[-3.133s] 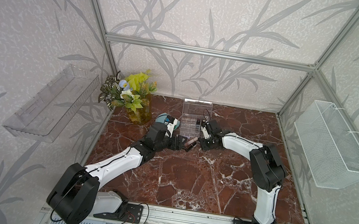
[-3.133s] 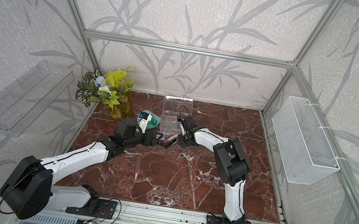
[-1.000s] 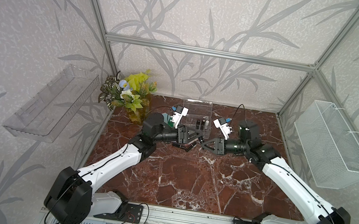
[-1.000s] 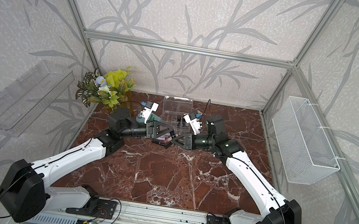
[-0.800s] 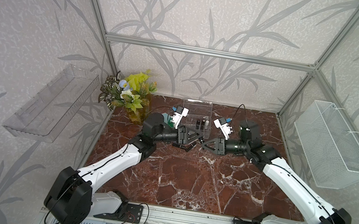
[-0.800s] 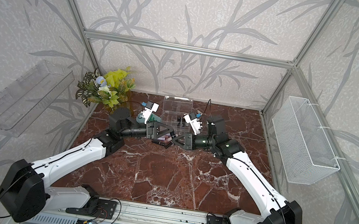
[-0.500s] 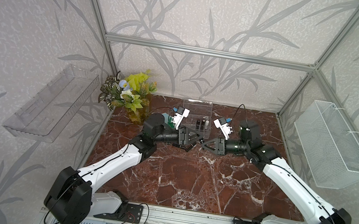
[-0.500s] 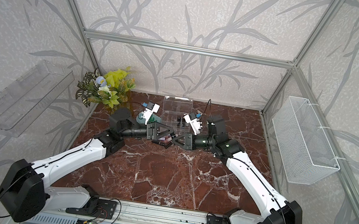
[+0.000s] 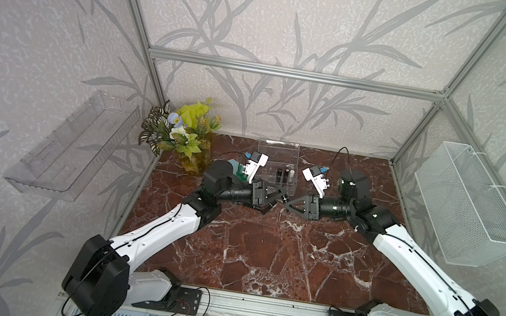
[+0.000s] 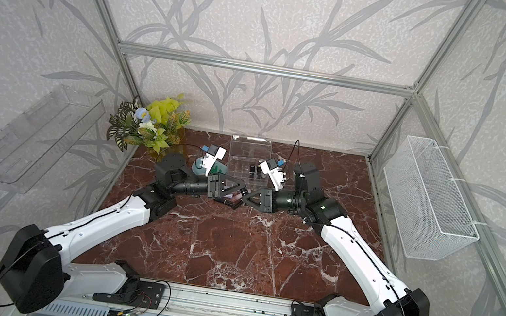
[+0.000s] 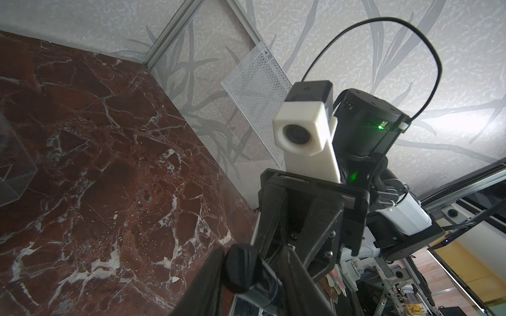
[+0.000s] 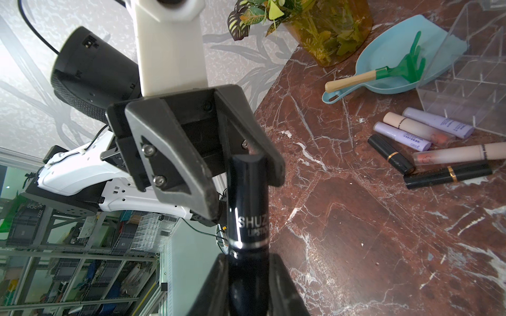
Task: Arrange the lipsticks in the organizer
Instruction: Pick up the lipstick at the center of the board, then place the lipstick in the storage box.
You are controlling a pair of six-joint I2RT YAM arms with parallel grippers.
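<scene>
**Black lipstick mid hand-over between the two arms**

We are in the middle of a pass from one arm to the other. The right fingers (image 9: 287, 205) are clamped shut on the lower end of a black lipstick (image 12: 247, 208), held up off the surface (image 12: 383, 246) in front of the organizer (image 9: 267, 177). The left fingers (image 9: 280, 199) meet them tip to tip and stand on either side of the tube's cap end. We cannot tell from the wrist views whether they already press on it or only bracket it.

The organizer sits toward the back of the surface with its lid up. In a top view a few tubes, some dark and one white, stand in its compartments. Six more lipsticks (image 12: 419, 131) lie loose just beside its wall: two lilac, two pale, two black. We judge the task well short of done.

As we read it, the left fingers need a firm, square hold on the cap end before the right fingers let go, because an early release would drop the tube. The tube then has to be turned upright and lowered into an empty compartment, clear of those already standing.
</scene>
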